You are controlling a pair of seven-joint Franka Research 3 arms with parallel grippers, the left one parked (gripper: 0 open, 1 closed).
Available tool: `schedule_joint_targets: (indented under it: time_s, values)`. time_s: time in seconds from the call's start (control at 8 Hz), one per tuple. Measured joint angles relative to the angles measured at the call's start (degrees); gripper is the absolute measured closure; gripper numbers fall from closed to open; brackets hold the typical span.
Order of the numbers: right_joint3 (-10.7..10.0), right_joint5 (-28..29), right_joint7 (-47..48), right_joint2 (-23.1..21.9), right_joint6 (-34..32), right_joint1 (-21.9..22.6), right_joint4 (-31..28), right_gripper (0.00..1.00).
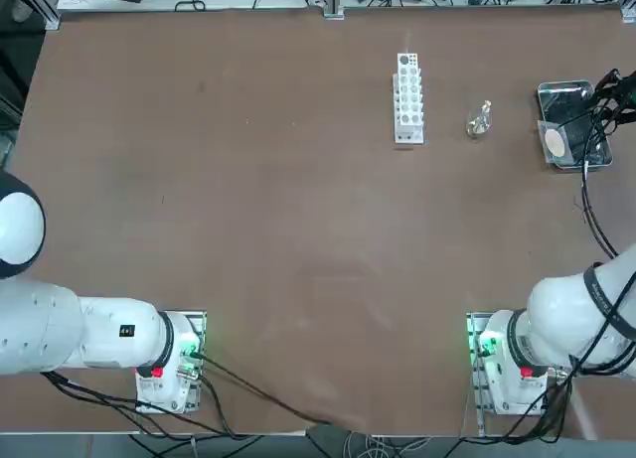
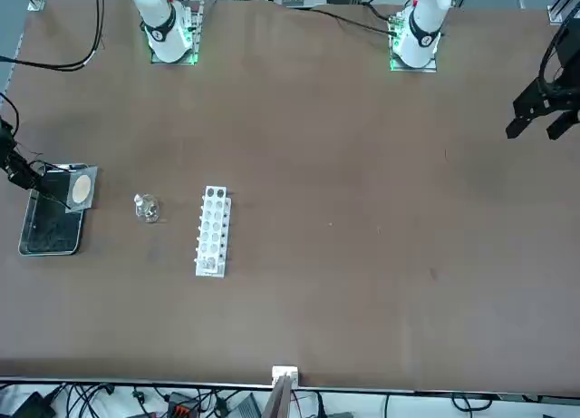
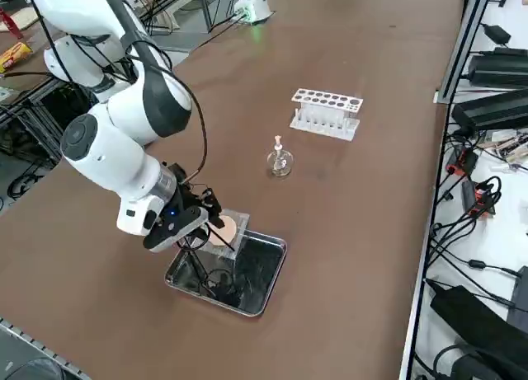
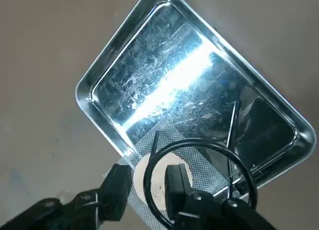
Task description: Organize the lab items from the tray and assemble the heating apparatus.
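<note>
Over tray (image 4: 99,73): right gripper (image 4: 144,190) half-closed, fingers astride ring stand (image 4: 199,175) rim; grasp not confirmed.
Handling: light, stiff, thin wire; slips easily, so pinch the ring rim.

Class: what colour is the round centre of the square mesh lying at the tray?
Tan, set in grey mesh; the right wrist view shows it best.

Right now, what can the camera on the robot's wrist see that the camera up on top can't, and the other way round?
Only the wrist view shows the black wire ring stand clearly, over the mesh, with the right tool around the ring's edge. Only the top view shows the white test tube rack and the glass burner out on the table. Both show the shiny metal tray.
</note>
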Motion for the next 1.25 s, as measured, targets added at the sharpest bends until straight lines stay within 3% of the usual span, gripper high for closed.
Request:
schedule_joint_targets:
  time_s: [0.62, 1.25]
  values:
    - [-0.01, -0.55, 0.0, 0.0, 0.01, -0.03, 0.0, 0.7]
    - [-0.01, -1.83, 0.0, 0.0, 0.18, -0.02, 0.02, 0.78]
